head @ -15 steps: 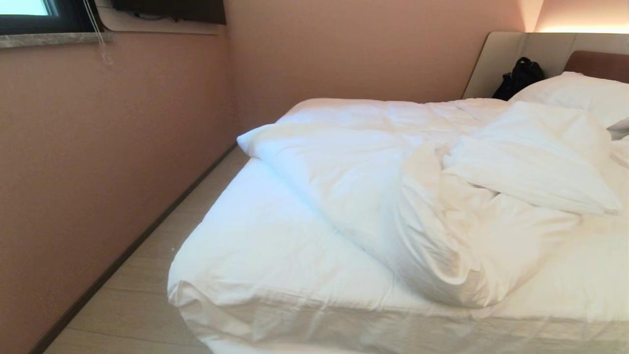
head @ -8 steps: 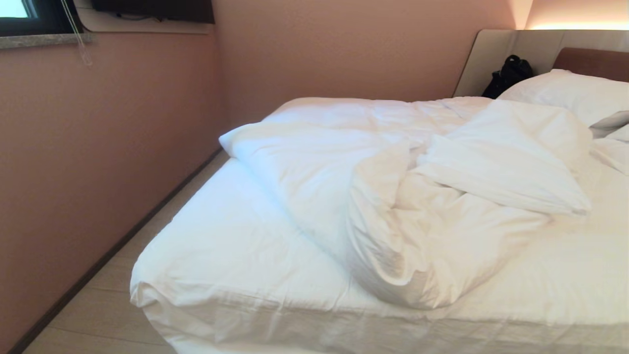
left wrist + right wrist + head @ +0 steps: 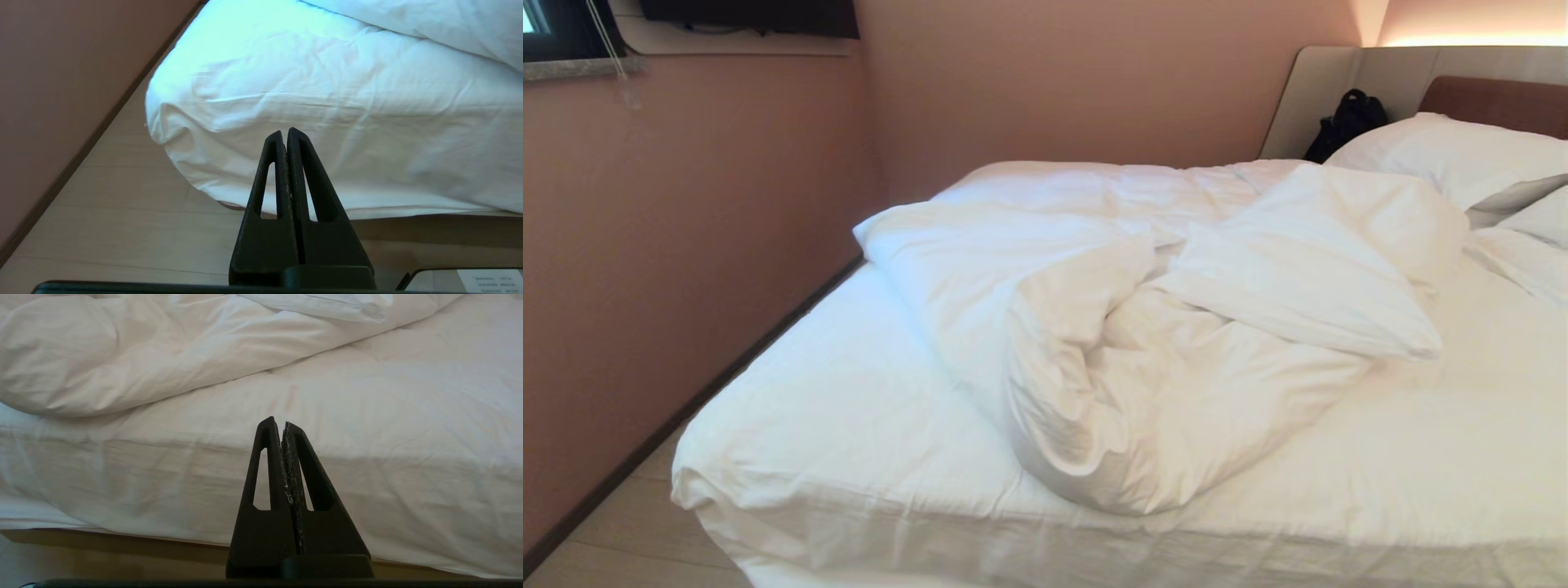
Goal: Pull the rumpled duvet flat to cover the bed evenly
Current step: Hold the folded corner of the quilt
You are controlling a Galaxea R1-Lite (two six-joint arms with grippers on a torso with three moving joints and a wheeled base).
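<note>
White rumpled duvet [image 3: 1111, 343] lay bunched mid-bed [image 3: 849, 425], sheet bare at the foot. Nothing pulled yet. Left gripper [image 3: 285, 134] and right gripper [image 3: 282, 424] clenched, empty, off the foot edge.

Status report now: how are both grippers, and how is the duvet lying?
Left gripper shut, empty, off bed corner. Right gripper shut, empty, at bed foot. Duvet bunched mid-bed, untouched. Corner folded over on it.
</note>
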